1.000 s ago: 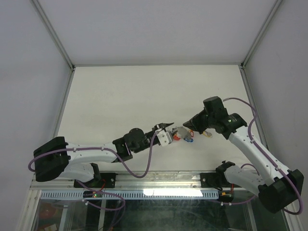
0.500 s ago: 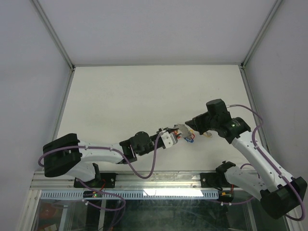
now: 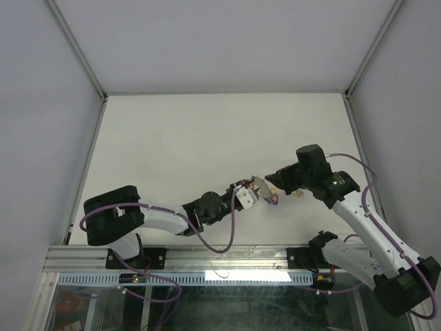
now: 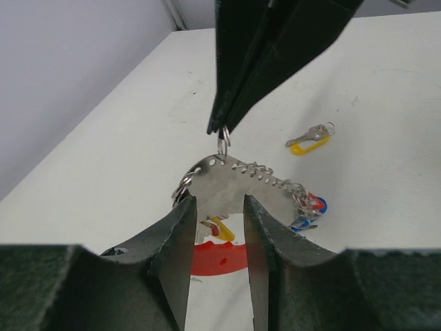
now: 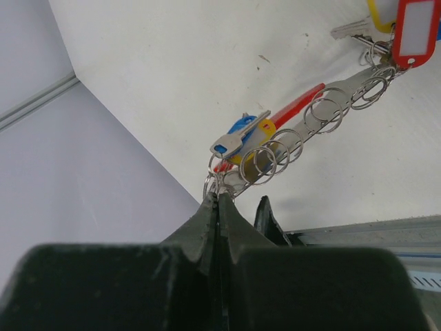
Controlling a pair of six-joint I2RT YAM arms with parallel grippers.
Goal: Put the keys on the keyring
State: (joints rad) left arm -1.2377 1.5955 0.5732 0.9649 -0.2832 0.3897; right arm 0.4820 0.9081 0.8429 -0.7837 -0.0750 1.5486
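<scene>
The keyring hangs between both grippers in the top view (image 3: 259, 187). In the left wrist view its grey bar (image 4: 220, 181) carries several small rings, and its red arc (image 4: 217, 257) is below. My left gripper (image 4: 219, 207) is part open beside the grey bar. My right gripper (image 4: 222, 127) is shut on a small split ring (image 4: 223, 143) at the bar's end. Keys with blue and red tags (image 4: 310, 205) and a yellow tag (image 4: 222, 229) hang from the bar. A loose key with a yellow tag (image 4: 308, 140) lies on the table beyond.
In the right wrist view, the blue-tagged key (image 5: 241, 134) hangs just above my shut jaws, and a red-framed tag (image 5: 415, 31) hangs at the bar's far end. The metal rail (image 3: 227, 255) runs along the table's near edge, close under the grippers. The enclosure's walls stand on both sides.
My left arm has moved down, and its gripper has closed slightly beside the keyring's grey bar. My right gripper stayed about where it was, still holding the ring.
</scene>
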